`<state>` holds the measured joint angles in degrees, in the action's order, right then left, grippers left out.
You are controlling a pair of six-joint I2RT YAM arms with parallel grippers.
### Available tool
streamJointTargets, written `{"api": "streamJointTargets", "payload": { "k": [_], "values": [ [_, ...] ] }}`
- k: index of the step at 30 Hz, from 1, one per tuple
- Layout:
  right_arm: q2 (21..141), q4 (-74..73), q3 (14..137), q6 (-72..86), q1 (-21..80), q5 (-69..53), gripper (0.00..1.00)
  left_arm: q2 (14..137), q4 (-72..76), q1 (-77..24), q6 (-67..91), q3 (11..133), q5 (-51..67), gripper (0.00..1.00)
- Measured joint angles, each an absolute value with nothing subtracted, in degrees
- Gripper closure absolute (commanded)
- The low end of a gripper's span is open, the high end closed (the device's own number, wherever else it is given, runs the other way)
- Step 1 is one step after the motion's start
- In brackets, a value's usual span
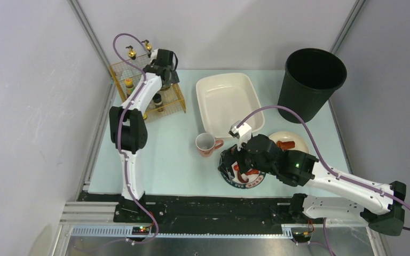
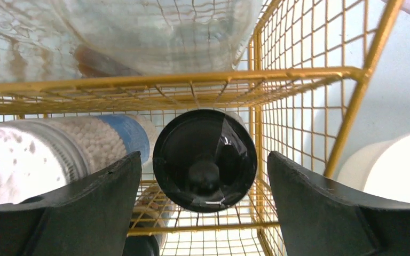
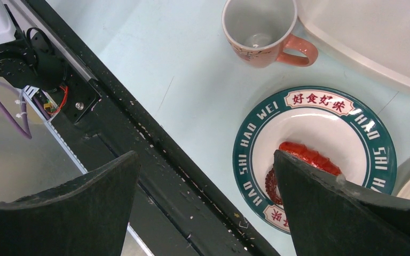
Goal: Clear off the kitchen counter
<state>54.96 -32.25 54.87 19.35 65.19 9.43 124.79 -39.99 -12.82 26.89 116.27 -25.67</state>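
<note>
The kitchen counter (image 1: 165, 154) is a pale mint-blue tabletop. On it near the front stands a green-rimmed plate (image 3: 243, 154) with red food (image 3: 304, 154), and a pink mug (image 1: 205, 144) stands empty and upright beside it, also in the right wrist view (image 3: 259, 26). My right gripper (image 3: 205, 154) hovers open over the plate's left edge. My left gripper (image 2: 203, 160) is open above the yellow wire rack (image 1: 176, 98). Its fingers stand either side of a black-capped bottle (image 2: 205, 176) without touching it.
A white basin (image 1: 203, 85) sits at the back centre and a black bin (image 1: 312, 82) at the back right. A cream plate (image 1: 277, 136) with orange-red food lies right of the green-rimmed plate. The rack holds several bottles, among them a white-bead jar (image 2: 85, 144).
</note>
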Motion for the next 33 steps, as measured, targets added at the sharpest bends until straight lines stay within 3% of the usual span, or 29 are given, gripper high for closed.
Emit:
{"api": "streamJointTargets", "payload": {
  "k": [21,33],
  "values": [
    [53.7,-33.3,54.9,21.1,65.2,10.5,0.0,107.2,-39.5,-14.3,25.4,109.5,-16.2,0.1],
    [53.2,-37.6,57.3,22.7,62.7,11.6,0.0,89.5,-39.1,-22.1,24.4,94.0,-12.9,0.09]
  ]
}}
